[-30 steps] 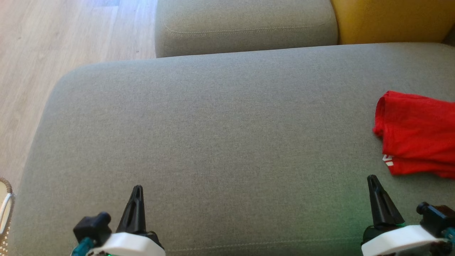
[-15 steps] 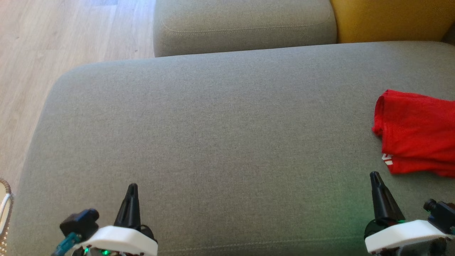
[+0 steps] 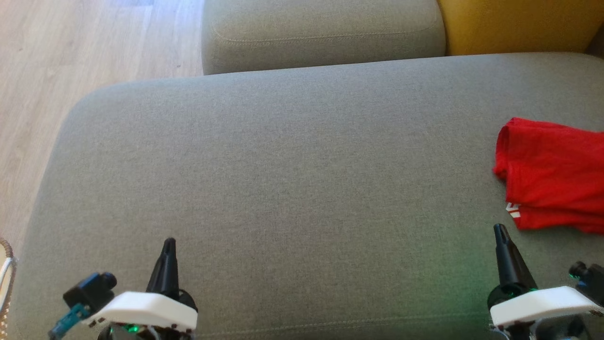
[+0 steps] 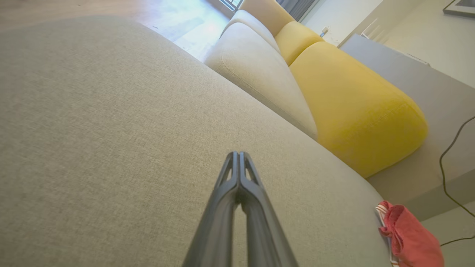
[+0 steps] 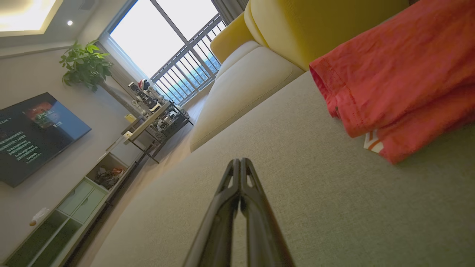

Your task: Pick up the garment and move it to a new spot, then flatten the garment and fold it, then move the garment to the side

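Note:
The garment (image 3: 554, 174) is red, folded, with a small white mark at its near left corner, lying at the right edge of the grey sofa cushion (image 3: 292, 179). It also appears in the right wrist view as the garment (image 5: 400, 74) at upper right, and small in the left wrist view as the garment (image 4: 410, 237) at lower right. My right gripper (image 3: 499, 230) is shut, empty, just in front of the garment's near left corner and apart from it. At the lower left my left gripper (image 3: 168, 243) is shut with nothing held. Both pairs of fingertips, right (image 5: 240, 163) and left (image 4: 237, 155), are pressed together.
A second grey cushion (image 3: 321, 33) lies behind the first, with a yellow cushion (image 3: 519, 23) to its right. Wooden floor (image 3: 56, 71) runs along the left. A woven basket rim (image 3: 5, 274) shows at the left edge. A TV and low shelves stand across the room.
Both grippers have moved slightly outward, still shut. The garment has not moved; the camera has shifted a little.

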### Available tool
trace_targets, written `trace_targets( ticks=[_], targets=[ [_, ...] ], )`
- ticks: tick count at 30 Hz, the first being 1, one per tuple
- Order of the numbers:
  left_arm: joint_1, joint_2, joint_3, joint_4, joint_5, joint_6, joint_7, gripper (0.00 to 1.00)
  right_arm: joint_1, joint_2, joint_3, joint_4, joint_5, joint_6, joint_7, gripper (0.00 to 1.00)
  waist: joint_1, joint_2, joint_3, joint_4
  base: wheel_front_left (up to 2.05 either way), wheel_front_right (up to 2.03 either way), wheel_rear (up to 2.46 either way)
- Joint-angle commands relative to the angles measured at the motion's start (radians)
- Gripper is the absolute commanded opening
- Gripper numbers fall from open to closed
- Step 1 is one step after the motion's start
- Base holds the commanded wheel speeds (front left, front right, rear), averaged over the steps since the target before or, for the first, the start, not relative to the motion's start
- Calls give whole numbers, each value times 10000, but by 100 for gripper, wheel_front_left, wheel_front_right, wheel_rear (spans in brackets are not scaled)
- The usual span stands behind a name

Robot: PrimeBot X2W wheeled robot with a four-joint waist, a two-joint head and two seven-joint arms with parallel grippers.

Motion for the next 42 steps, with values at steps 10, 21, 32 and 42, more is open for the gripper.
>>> trace_targets(
  ticks=[10,21,32,42],
  targets=[
    [-716,179,500,-139,-1323,-270,289,0,-729,-126,32,-176,1341,-2,315,0,0,0,25,-30,0,0,0],
    [-923,192,791,23,-2622,-487,591,0,-927,-136,28,-46,2640,-2,635,0,0,0,54,-64,0,0,0],
    [-1131,197,1092,188,-3909,-702,901,0,-1124,-145,21,84,3934,-2,956,0,0,0,81,-98,0,0,0],
    [-1322,196,1375,339,-5075,-899,1190,0,-1304,-153,14,202,5112,-3,1249,0,0,0,107,-129,0,0,0]
  ],
)
